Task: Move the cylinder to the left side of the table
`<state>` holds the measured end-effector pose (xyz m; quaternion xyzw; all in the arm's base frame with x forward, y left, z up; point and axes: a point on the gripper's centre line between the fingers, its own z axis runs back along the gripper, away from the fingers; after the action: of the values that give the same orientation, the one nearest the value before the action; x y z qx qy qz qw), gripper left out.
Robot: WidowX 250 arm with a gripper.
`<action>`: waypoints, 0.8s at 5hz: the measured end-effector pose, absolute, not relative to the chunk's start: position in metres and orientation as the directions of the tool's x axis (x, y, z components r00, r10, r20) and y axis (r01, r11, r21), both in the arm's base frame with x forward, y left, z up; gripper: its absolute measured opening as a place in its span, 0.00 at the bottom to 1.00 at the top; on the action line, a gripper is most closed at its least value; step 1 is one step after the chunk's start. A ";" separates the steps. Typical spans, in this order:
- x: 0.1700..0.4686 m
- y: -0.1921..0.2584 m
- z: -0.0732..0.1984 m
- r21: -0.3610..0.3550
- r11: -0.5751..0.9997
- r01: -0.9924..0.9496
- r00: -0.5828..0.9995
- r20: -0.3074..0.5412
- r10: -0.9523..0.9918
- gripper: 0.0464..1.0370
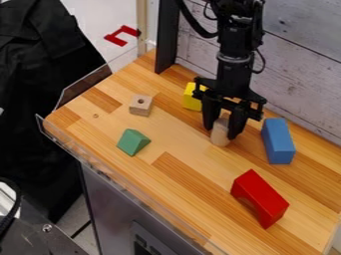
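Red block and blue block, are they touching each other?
Apart. The camera view shows the wooden table between the red block and the blue block.

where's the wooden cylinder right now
In the camera view, the wooden cylinder is right of centre, between the fingers of the gripper, with the blue block to its right and the yellow block up and to its left.

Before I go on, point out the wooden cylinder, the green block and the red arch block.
Wooden cylinder (220,137): camera view, lower part of its side.
Green block (132,142): camera view, middle of its visible body.
Red arch block (260,195): camera view, upper face.
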<state>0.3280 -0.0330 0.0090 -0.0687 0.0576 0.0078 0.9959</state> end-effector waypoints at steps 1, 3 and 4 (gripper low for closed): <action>0.329 -0.035 0.007 -0.147 0.989 -0.023 0.993 -0.115 0.006 0.48; 0.317 -0.023 0.045 -0.144 0.988 -0.057 0.997 -0.050 0.051 0.48; 0.315 0.006 0.071 -0.138 0.981 -0.137 0.990 0.015 0.141 0.48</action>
<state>0.3148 0.0063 0.0713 -0.0683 -0.0124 0.0699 0.9951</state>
